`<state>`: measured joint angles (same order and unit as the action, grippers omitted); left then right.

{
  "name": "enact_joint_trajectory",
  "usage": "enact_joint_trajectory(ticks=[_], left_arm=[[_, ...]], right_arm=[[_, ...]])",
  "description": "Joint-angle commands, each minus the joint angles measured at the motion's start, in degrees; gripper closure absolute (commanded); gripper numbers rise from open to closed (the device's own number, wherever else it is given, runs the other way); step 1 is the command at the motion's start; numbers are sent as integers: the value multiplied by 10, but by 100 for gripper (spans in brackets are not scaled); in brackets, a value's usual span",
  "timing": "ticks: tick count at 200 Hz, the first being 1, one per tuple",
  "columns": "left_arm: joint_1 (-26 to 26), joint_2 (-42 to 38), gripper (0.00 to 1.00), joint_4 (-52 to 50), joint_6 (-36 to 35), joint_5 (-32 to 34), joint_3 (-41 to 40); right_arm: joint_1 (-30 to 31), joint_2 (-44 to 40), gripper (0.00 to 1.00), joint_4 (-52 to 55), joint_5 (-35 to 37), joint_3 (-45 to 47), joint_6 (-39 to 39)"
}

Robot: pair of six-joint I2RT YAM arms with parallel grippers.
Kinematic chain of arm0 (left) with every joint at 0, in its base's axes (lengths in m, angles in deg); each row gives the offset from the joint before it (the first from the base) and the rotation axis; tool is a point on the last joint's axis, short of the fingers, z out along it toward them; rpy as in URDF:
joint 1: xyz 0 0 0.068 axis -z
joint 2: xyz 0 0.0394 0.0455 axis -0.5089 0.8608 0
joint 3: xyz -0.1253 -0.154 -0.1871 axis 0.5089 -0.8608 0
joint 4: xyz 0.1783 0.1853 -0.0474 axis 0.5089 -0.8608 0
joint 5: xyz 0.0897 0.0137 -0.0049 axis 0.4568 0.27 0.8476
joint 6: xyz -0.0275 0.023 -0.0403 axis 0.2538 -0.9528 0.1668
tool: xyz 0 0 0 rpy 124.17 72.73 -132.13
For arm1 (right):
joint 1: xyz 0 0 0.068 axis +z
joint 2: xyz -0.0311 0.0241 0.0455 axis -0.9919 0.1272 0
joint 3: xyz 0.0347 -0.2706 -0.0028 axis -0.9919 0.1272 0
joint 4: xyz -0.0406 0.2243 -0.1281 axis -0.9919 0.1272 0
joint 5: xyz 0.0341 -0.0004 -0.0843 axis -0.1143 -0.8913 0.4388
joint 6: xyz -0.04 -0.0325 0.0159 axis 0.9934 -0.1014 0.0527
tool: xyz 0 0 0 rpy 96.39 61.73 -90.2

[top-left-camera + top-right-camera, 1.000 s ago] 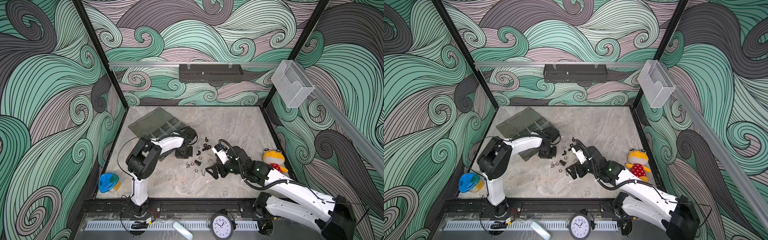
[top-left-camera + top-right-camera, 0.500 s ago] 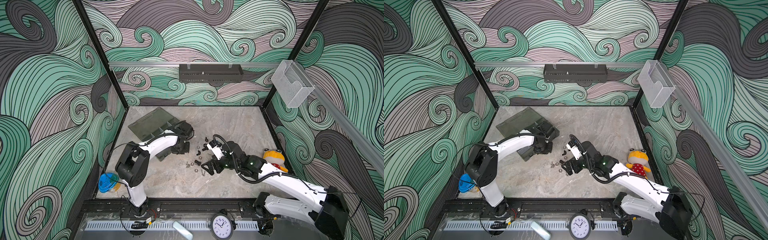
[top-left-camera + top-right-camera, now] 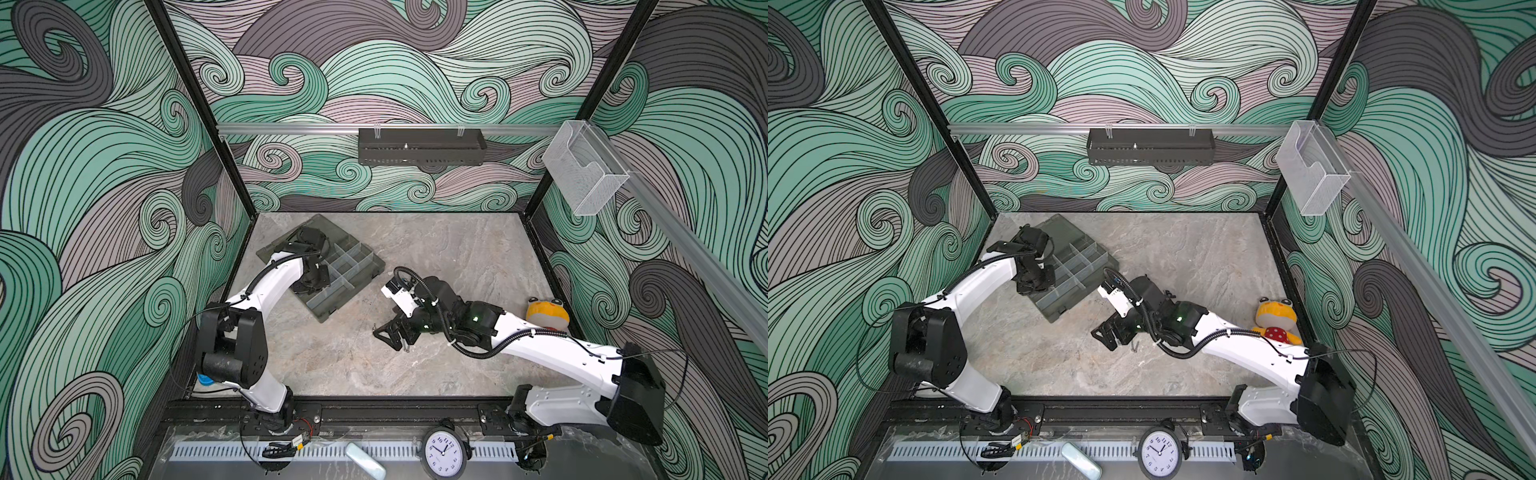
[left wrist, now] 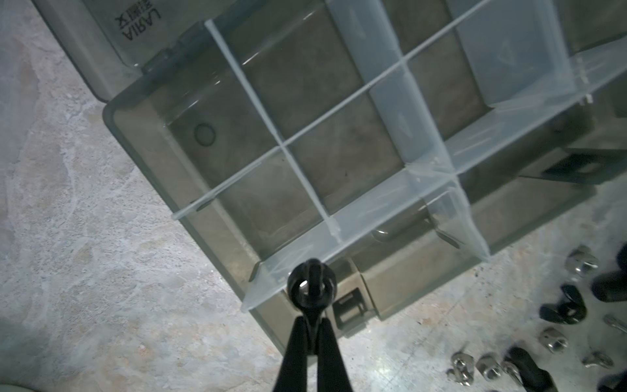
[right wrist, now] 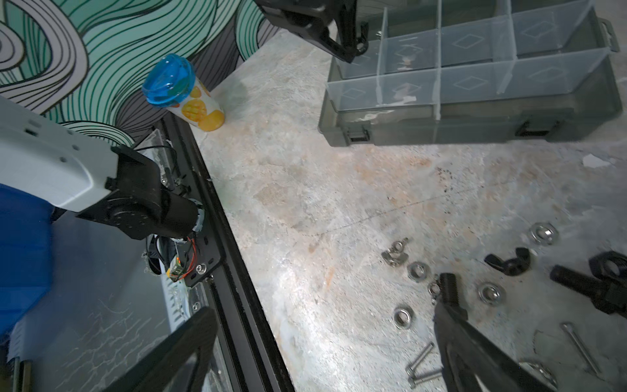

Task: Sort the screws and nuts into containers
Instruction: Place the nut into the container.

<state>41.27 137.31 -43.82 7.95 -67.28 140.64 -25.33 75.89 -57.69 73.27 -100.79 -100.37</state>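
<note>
Elbow bent, the left arm (image 3: pixel 272 286) holds the left tool (image 4: pixel 312 305) pinched on a small black nut (image 4: pixel 312 284) at the front edge of the smoky grey translucent organiser box (image 4: pixel 139 112). The right arm (image 3: pixel 544 347) stretches low, right tool (image 5: pixel 327 295) spread wide over silver nuts (image 5: pixel 419 271) and screws (image 5: pixel 420 363) on the marbled table (image 5: pixel 339 169).

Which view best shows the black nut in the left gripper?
The left wrist view: the small black ring-shaped nut is close up, pinched in the shut jaws of the left gripper over the smoky grey translucent organiser box. In both top views that gripper hides it; in the right wrist view the nut cannot be made out.
</note>
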Motion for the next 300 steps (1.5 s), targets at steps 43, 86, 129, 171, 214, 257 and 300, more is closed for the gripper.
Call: enact_joint_trajectory(ticks=[43, 86, 129, 171, 214, 257, 300], left_arm=[[-45, 55, 100, 4, -6, 1, 4], [-51, 75, 100, 8, -4, 13, 2], [-53, 75, 100, 2, -7, 33, 2], [-53, 65, 89, 0, -8, 37, 2], [-53, 48, 74, 8, -7, 31, -2], [-16, -22, 74, 30, -16, 13, -14], [135, -82, 70, 113, -13, -54, -26]], right_arm=[[46, 33, 1, -18, 21, -29, -1], [47, 8, 1, -9, 46, -8, 5], [46, -12, 1, -8, 58, 3, 17], [45, -22, 1, 5, 68, 5, 11], [15, -68, 1, 3, 68, 49, -25], [-59, -120, 1, 18, 57, 97, -63], [-141, -126, 1, 57, 39, 124, -86]])
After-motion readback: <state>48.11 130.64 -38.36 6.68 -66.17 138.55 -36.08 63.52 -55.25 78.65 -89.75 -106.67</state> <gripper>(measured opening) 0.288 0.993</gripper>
